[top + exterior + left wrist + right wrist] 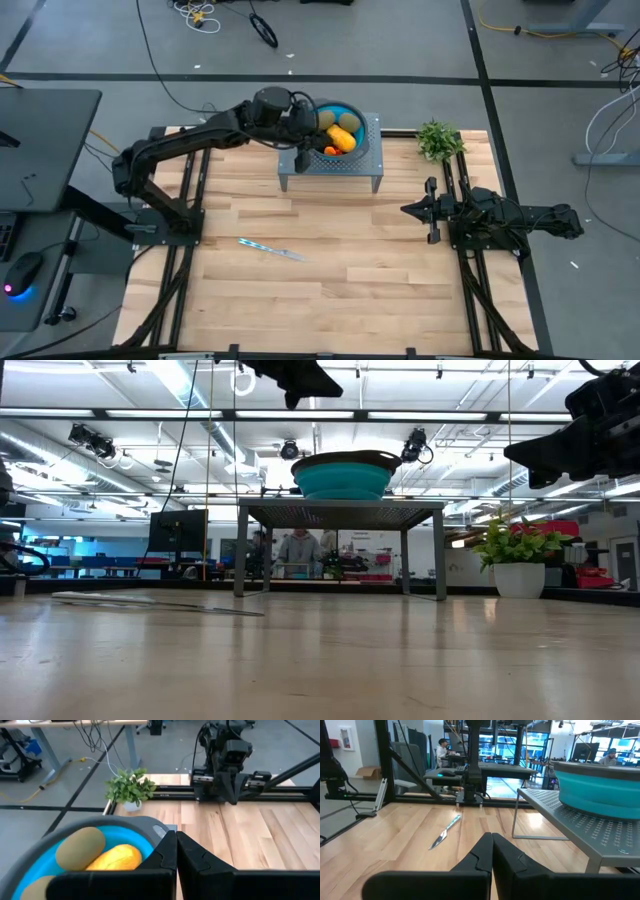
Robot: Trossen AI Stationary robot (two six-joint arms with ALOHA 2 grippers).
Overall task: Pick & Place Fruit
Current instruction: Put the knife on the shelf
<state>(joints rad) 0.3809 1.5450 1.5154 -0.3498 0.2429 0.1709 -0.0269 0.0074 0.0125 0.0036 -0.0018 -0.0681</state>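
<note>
Seemingly near done | fruit (341, 133) all in the blue bowl (356, 112) on the grey stand (372, 163) | left gripper (176, 851) beside bowl rim, fingers pressed together, empty | right gripper (492, 851) parked low over tabletop (330, 270), fingers together | none left outside.

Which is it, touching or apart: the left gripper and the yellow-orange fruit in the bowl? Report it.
Apart. The left wrist view shows the shut left gripper beside the bowl's rim, empty, the yellow-orange fruit lying inside.
</note>
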